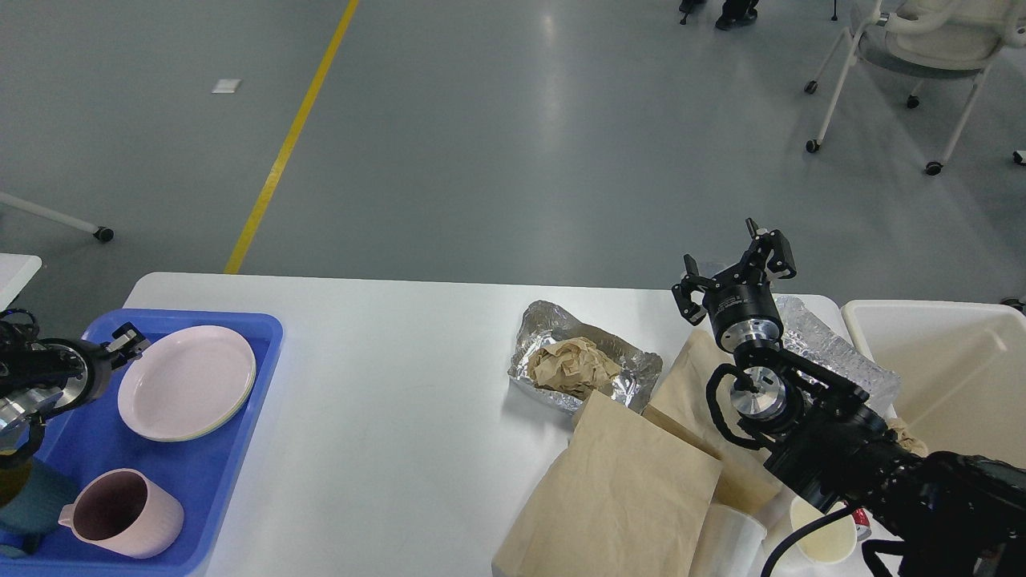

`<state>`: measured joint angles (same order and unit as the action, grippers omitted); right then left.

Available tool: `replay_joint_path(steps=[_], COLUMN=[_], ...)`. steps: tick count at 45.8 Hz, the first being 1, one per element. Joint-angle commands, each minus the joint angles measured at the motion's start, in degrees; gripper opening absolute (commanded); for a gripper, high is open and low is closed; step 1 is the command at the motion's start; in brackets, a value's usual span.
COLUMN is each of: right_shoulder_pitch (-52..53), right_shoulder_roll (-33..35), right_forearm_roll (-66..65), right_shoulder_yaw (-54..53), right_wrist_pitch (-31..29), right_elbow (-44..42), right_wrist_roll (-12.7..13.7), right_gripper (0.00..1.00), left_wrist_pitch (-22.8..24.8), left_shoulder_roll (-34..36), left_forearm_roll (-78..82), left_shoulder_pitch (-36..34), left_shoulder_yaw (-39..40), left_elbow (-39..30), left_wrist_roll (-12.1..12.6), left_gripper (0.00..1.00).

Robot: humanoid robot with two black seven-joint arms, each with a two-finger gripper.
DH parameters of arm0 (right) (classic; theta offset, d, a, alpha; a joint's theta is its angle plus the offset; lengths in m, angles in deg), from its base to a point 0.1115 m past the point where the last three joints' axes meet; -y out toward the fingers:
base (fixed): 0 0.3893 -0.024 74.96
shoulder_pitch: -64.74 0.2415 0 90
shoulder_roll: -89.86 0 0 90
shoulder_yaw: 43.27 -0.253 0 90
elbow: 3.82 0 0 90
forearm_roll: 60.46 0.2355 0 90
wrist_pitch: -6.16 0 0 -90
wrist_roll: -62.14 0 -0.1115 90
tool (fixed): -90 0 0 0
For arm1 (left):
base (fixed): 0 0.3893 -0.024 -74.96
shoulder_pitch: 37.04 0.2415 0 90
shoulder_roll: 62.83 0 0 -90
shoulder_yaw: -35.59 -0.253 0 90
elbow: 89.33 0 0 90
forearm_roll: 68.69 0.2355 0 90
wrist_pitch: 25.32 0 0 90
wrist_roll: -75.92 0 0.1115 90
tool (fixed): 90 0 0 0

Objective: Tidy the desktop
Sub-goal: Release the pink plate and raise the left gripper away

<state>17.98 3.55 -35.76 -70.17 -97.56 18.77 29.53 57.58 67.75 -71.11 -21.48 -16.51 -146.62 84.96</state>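
The white desktop [385, 401] fills the lower view. At its left a blue tray [200, 481] holds a pink plate [186, 381] lying flat on a yellow one, plus a pink mug [120, 513]. My left gripper [128, 343] is just left of the plate's rim, apart from it, open and empty. My right gripper [733, 266] is open and empty, raised over the far right of the desktop. Below it lie crumpled foil [625, 377] holding a wad of brown paper [571, 365], and brown paper bags [625, 489].
An off-white bin [946, 361] stands at the right edge. A second crinkled foil piece [838, 357] lies between my right arm and the bin. Paper cups [817, 541] sit at the bottom right. A dark teal cup [28, 501] is at the tray's left.
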Motion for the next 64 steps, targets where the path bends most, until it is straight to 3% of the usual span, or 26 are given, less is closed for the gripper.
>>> replay_joint_path(steps=[1,7,16,30,58,64], right_shoulder_pitch=[0.0,0.0,0.0,0.0,0.0,0.0], right_shoulder_roll=[0.0,0.08,0.0,0.0,0.0,0.08], right_forearm_roll=[0.0,0.0,0.0,0.0,0.0,0.0], right_shoulder_yaw=[0.0,0.0,0.0,0.0,0.0,0.0], right_wrist_pitch=[0.01,0.01,0.01,0.01,0.01,0.01], right_elbow=[0.0,0.0,0.0,0.0,0.0,0.0], right_wrist_roll=[0.0,0.0,0.0,0.0,0.0,0.0], right_gripper=[1.0,1.0,1.0,1.0,1.0,1.0], left_wrist_pitch=[0.25,2.79,11.23,12.64,26.78,28.72], left_shoulder_roll=[0.56,0.82,3.37,4.07,8.12,8.2], left_forearm_roll=[-0.04,-0.04,-0.04,-0.04,-3.29,-4.44], left_shoulder_pitch=[-0.18,-0.79,-2.29,-3.43,-5.63,-5.63], left_shoulder_yaw=[0.07,0.42,1.91,4.9,17.55,21.77], left_elbow=[-0.37,-0.37,-0.28,-0.37,-0.37,-0.37], left_wrist_roll=[-0.08,0.01,0.01,0.01,0.45,2.47], left_gripper=[0.9,0.94,0.96,0.96,0.96,0.96])
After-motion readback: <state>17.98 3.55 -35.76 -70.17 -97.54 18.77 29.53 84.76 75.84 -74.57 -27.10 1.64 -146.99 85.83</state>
